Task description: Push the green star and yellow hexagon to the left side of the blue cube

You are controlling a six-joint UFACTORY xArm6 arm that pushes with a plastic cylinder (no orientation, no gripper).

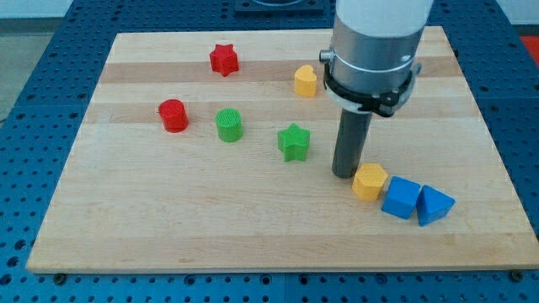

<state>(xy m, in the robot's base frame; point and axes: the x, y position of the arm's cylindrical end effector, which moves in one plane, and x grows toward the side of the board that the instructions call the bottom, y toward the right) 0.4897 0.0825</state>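
The green star (293, 140) lies near the board's middle. The yellow hexagon (370, 181) sits lower right, touching the left side of the blue cube (402, 198). My tip (344, 173) rests on the board just left of and slightly above the yellow hexagon, close to or touching it. The green star is to the tip's left and a little higher, with a clear gap between them.
A blue triangular block (434, 204) sits against the blue cube's right. A yellow heart-like block (305, 81) and a red star (224, 60) lie near the view's top. A red cylinder (173, 115) and green cylinder (228, 124) stand at the left. The wooden board (126, 219) lies on a blue table.
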